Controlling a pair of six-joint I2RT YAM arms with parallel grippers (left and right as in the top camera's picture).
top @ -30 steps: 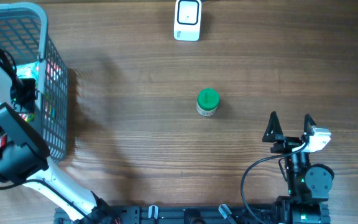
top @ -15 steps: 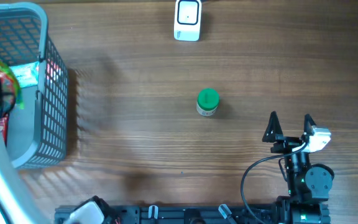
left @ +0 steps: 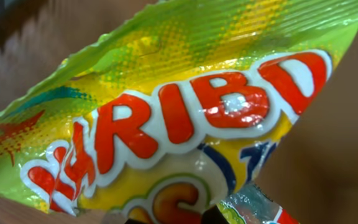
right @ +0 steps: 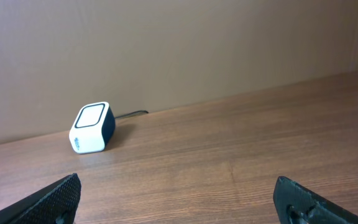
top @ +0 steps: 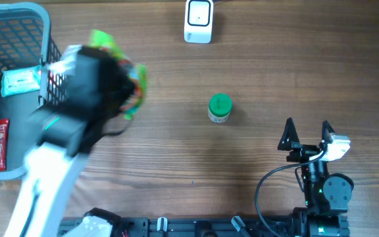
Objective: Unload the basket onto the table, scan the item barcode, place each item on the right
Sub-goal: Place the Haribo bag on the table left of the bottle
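Note:
A yellow-green Haribo sweets bag [top: 135, 74] hangs in the air just right of the basket, and my left gripper [top: 125, 84] is shut on it. The bag [left: 185, 106] fills the left wrist view, its red lettering facing the camera, while the left gripper [left: 179, 219] pinches its lower edge. No barcode shows on the bag. A white scanner [top: 198, 20] stands at the table's far edge, also seen as the scanner [right: 92, 128] in the right wrist view. My right gripper [top: 306, 133] rests open and empty at the front right; in its own view the right gripper [right: 179, 198] holds nothing.
A grey wire basket [top: 56, 99] stands at the far left with a white packet [top: 20, 80] and a red packet [top: 0, 143] inside. A small green-capped bottle [top: 220, 108] stands mid-table, between the left arm and the right gripper.
My left arm has lifted the sweets bag out of the basket and swung it right, over the table. The right arm has not moved.

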